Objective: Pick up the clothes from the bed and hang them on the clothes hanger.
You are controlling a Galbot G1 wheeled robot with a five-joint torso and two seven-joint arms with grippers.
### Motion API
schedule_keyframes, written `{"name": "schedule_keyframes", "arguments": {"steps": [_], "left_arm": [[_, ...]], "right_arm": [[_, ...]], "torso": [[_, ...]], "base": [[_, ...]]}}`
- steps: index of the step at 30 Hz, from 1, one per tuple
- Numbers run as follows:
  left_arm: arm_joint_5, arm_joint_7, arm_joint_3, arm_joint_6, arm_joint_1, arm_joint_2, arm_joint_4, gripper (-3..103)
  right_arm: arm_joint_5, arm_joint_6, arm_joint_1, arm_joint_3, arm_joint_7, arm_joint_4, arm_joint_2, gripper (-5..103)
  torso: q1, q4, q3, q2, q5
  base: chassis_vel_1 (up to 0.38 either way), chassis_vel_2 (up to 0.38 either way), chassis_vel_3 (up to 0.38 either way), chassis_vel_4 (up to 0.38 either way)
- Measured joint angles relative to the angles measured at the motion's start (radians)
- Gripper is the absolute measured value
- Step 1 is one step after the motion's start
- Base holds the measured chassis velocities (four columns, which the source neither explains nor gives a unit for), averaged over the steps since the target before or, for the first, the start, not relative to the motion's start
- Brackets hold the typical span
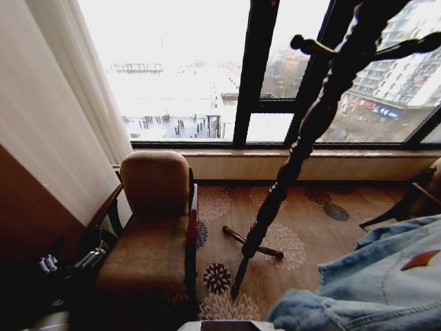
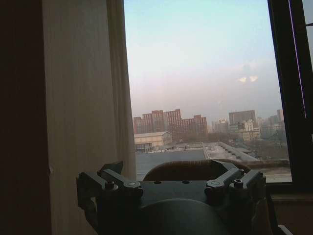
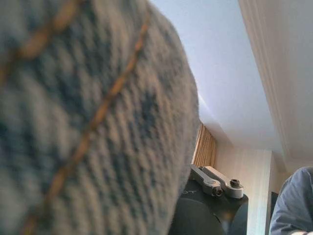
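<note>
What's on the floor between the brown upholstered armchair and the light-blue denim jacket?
In the head view, the dark turned-wood coat stand rises from the floral carpet between the brown armchair and the light-blue denim jacket.

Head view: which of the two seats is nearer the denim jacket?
The dark-framed seat at the right edge, just above the jacket; the brown armchair sits left of the coat stand.

armchair [image 1: 155,227]: brown, lower left of frame
coat stand [image 1: 303,148]: dark, turned wood, tilting from centre to upper right
curtain [image 1: 48,117]: white, left
carpet [image 1: 303,234]: floral, centre
window [image 1: 179,69]: top
</note>
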Motion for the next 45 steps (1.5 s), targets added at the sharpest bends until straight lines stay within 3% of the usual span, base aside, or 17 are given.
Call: {"name": "schedule_keyframes", "arguments": {"steps": [6,16,28,31,32,34,45], "left_arm": [[0.0,0.0,0.0,0.0,0.0,0.0,0.0,100],[0.0,0.0,0.0,0.0,0.0,0.0,0.0,100],[0.0,0.0,0.0,0.0,0.0,0.0,0.0,100],[0.0,0.0,0.0,0.0,0.0,0.0,0.0,100],[0.0,0.0,0.0,0.0,0.0,0.0,0.0,100],[0.0,0.0,0.0,0.0,0.0,0.0,0.0,100],[0.0,0.0,0.0,0.0,0.0,0.0,0.0,100]], "right_arm": [[-0.01,0.005,-0.001,0.003,-0.022,0.0,-0.014,19],[0.004,0.001,0.012,0.028,-0.065,0.0,-0.126,19],[0.049,-0.02,0.069,-0.001,-0.117,-0.133,-0.395,19],[0.049,-0.02,0.075,-0.007,-0.119,-0.141,-0.415,19],[0.048,-0.021,0.094,-0.032,-0.126,-0.166,-0.472,19],[0.047,-0.022,0.11,-0.05,-0.133,-0.188,-0.515,19],[0.033,-0.03,0.186,-0.163,-0.168,-0.252,-0.645,19]], "torso": [[0.0,0.0001,0.0,0.0,0.0003],[-0.001,-0.0001,0.0,0.001,0.0],[0.0,0.0,0.0,0.0,0.0005],[0.0,-0.0001,0.0,0.0,0.0005],[0.0,0.0002,0.0,0.0,0.0002],[0.0,0.0002,0.0,0.0,0.0001],[0.0,0.0,0.0,0.0,0.0]], "base": [[-0.042,0.023,0.038,-0.03],[0.0,0.0,0.0,0.0],[0.0,0.0,0.0,0.0],[0.0,0.0,0.0,0.0],[0.0,0.0,0.0,0.0],[0.0,0.0,0.0,0.0],[0.0,0.0,0.0,0.0]]}}
